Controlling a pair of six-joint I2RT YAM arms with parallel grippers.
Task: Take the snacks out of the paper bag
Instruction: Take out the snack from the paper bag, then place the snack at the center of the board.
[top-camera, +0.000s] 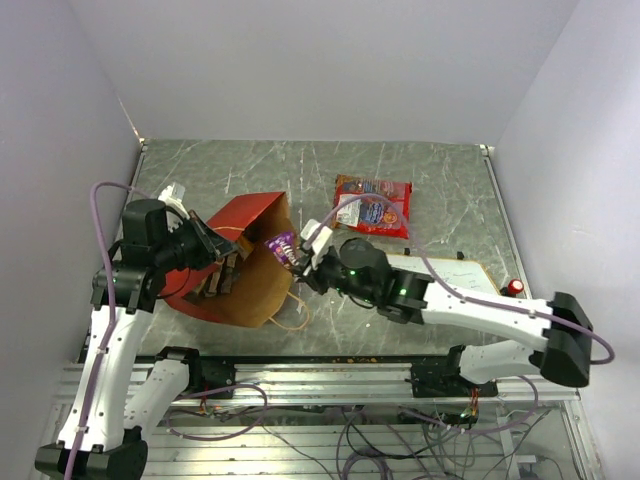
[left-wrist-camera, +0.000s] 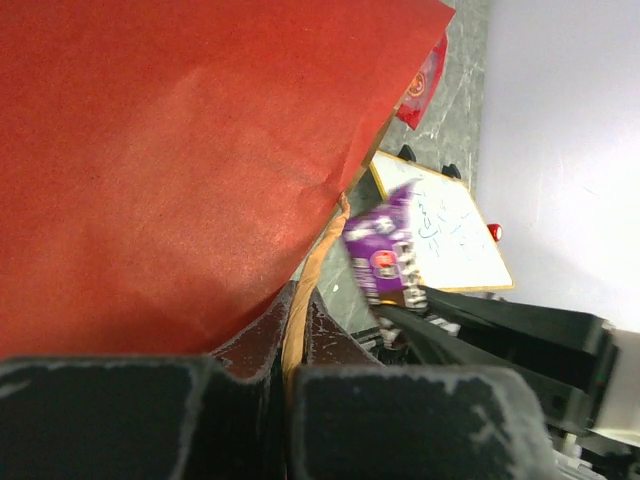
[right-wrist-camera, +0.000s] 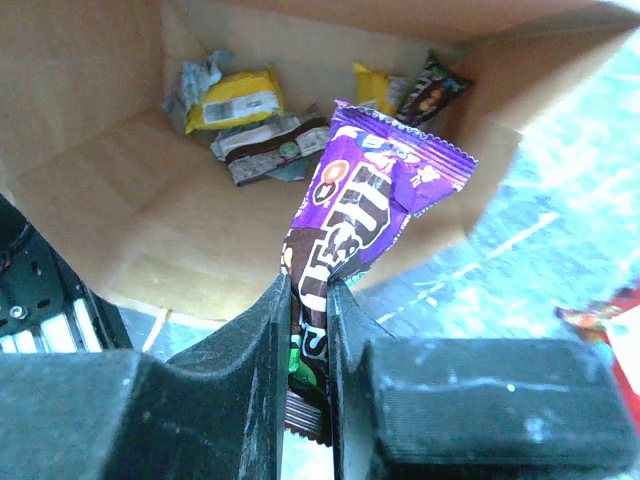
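Top external view first: the paper bag (top-camera: 250, 275) is lying tipped over on the grey marbled table (top-camera: 450, 165), red outside, brown inside, with its mouth facing the right arm and one loop handle trailing toward the near edge. The left gripper (top-camera: 220, 262) is sitting on the bag's left side. From the left wrist camera you can see it's clamped tight, fingers pinching the bag's other loop handle with basically no gap between them.

The right gripper (right-wrist-camera: 308, 330) is squeezing narrowly on the lower end of a purple packet (right-wrist-camera: 375, 200), so that one is being held up right at the bag's mouth, its crimped top poking toward the opening. It's not touching the table as far as I can tell.

Looking down the right wrist camera into the bag, more snacks are lying on the bottom: a yellow packet (right-wrist-camera: 240, 100), a brown-and-white packet (right-wrist-camera: 275, 145) just beside it, something pale and crinkly (right-wrist-camera: 195, 78) behind the yellow one, and over at the far corner a second small yellow one (right-wrist-camera: 372, 88) touching a dark packet (right-wrist-camera: 435, 90).

Out on the table, the big flat red bag (top-camera: 373, 205) is lying well apart from the paper bag, beyond the right gripper. A wood-framed white board (top-camera: 455, 275) is lying partly under the right arm.
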